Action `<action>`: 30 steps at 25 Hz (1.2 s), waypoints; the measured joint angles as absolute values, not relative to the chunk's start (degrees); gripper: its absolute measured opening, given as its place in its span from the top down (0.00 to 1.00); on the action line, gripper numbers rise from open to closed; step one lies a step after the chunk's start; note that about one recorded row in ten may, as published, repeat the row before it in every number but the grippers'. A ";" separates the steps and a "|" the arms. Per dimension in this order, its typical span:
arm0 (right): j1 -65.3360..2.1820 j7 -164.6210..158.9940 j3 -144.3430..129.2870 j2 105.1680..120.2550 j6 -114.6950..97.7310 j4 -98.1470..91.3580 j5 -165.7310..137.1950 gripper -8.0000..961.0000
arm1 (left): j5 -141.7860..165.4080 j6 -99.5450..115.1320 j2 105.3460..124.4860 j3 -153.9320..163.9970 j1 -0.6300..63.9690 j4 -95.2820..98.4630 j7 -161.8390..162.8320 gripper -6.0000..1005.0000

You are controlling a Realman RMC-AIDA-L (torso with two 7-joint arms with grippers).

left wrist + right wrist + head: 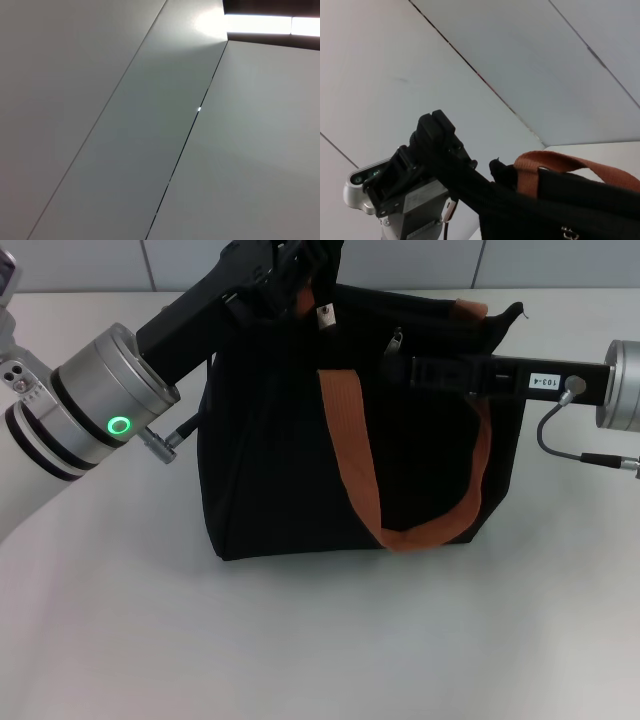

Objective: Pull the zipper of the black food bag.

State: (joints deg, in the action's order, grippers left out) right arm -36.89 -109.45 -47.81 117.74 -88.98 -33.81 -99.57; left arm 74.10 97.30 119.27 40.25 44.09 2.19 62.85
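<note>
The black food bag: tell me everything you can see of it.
The black food bag is a boxy tote of dark fabric standing upright on the white table. A rust-orange handle hangs in a loop down its front, and a second one shows at the far top edge. The small silver zipper lies on top. The left claw is at the top left corner; the right claw reaches in over the top from the right.
</note>
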 joint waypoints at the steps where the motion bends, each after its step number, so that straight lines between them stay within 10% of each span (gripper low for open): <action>1: -36.91 -109.40 -47.81 117.75 -88.98 -33.82 -99.57 0.86 | 74.10 97.30 119.26 40.24 44.06 2.19 62.85 0.97; 5: -36.94 -109.41 -47.81 117.77 -88.80 -33.84 -99.57 0.74 | 74.10 97.30 119.26 40.18 44.03 2.19 62.89 0.97; 30: -37.39 -112.13 -47.62 117.93 -87.31 -34.06 -99.55 0.99 | 74.09 97.65 119.27 40.36 44.14 2.02 63.04 0.97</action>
